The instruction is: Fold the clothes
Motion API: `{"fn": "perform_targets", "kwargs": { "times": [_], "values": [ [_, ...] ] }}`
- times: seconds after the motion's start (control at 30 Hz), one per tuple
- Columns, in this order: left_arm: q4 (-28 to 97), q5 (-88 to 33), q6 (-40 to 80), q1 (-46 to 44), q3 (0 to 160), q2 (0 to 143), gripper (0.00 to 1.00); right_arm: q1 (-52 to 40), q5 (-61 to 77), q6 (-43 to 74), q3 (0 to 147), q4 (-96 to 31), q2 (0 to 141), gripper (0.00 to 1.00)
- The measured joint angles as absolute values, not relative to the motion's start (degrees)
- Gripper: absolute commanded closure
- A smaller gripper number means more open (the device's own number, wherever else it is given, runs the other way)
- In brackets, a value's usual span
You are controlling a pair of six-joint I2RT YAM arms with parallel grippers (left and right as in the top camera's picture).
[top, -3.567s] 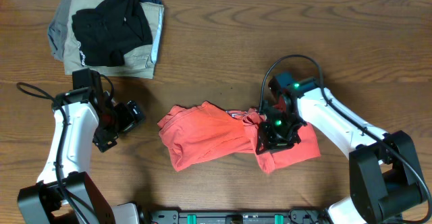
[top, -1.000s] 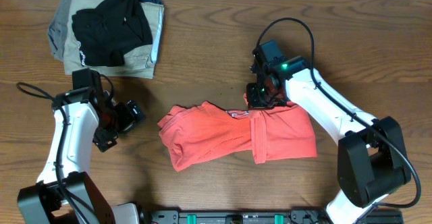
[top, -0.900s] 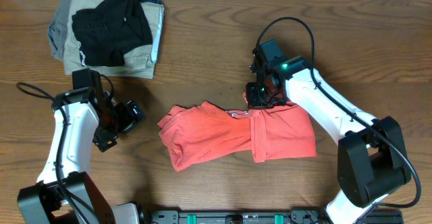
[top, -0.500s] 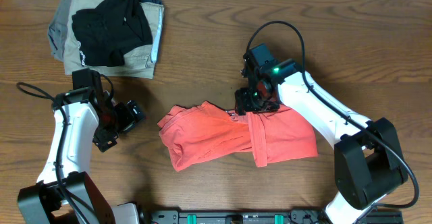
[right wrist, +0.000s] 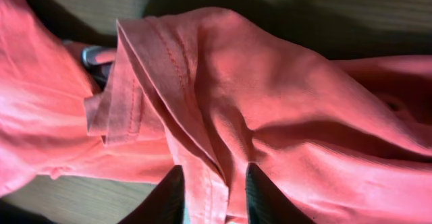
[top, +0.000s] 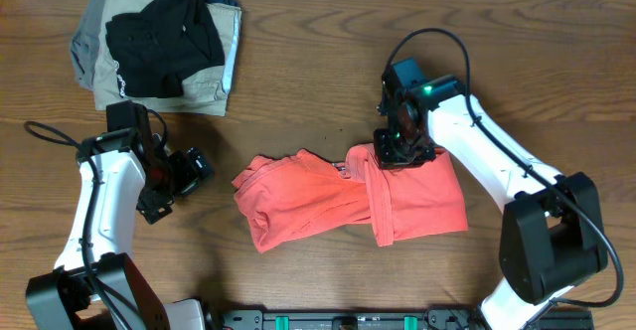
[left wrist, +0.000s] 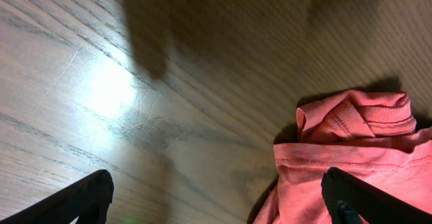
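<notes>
In the overhead view the fingertips of the right gripper are being hidden beneath its own wrist at the upper edge of the T-shirt. In both wrist views the T-shirt and the fingers are being cut off by the frame. Well up-left of the T-shirt, khaki garments are being partly covered by a black garment.

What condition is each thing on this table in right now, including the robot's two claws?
red-orange T-shirt, crumpled on the table, only partly folded.
right gripper, partly open and empty, above the red-orange T-shirt.
left gripper, wide open and empty, beside the shirt's edge.
khaki and grey garments, folded in a stack at the far left.
black garment, lying rumpled on top of that stack.
</notes>
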State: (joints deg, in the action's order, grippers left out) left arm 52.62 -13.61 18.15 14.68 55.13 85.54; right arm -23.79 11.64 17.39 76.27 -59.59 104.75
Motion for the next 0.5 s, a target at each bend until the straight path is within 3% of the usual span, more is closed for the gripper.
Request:
{"fn": "perform_targets", "kwargs": {
  "times": [0.5],
  "values": [
    [52.4, -13.6, 18.2, 14.7, 55.1, 85.5, 0.0, -29.3, 20.9, 17.1, 67.1, -44.2, 104.7, 0.75]
  ]
}}
